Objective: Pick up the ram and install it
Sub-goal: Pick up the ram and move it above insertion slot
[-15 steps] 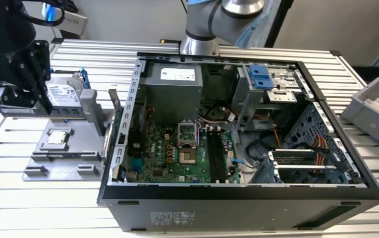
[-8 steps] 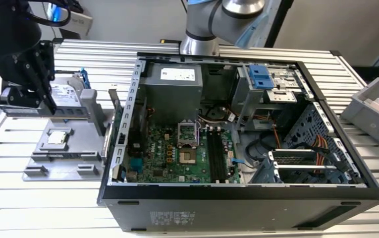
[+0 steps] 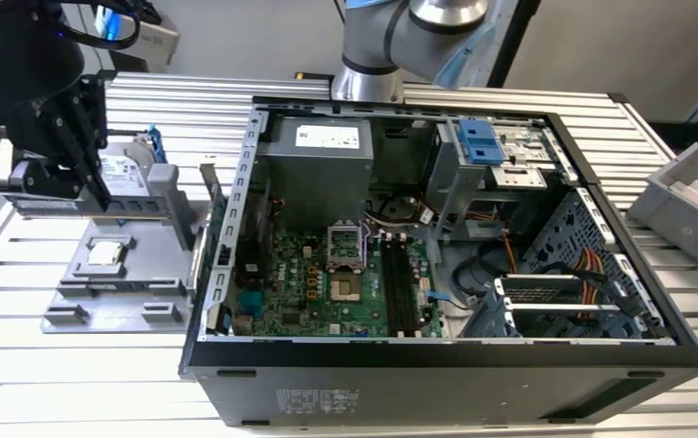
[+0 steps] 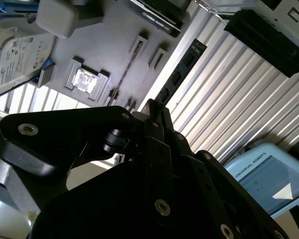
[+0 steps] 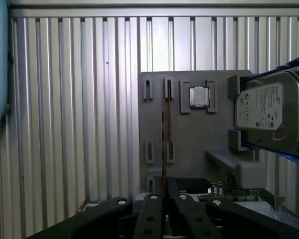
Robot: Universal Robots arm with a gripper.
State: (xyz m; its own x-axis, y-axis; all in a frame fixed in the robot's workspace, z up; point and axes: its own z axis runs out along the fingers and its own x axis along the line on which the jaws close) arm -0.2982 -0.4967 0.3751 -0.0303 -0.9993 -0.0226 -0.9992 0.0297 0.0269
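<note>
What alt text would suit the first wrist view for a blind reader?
The black gripper clamps the ram, a thin stick seen edge-on, over a grey tray holding a square chip and a hard drive, on a ribbed metal table.

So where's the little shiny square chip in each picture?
Exterior view: chip on the grey tray, at the exterior view's left.
First wrist view: chip on the tray, beside the hard drive.
Second wrist view: chip on the tray, near the hard drive.
Shared landmark: the blue-framed hard drive.
</note>
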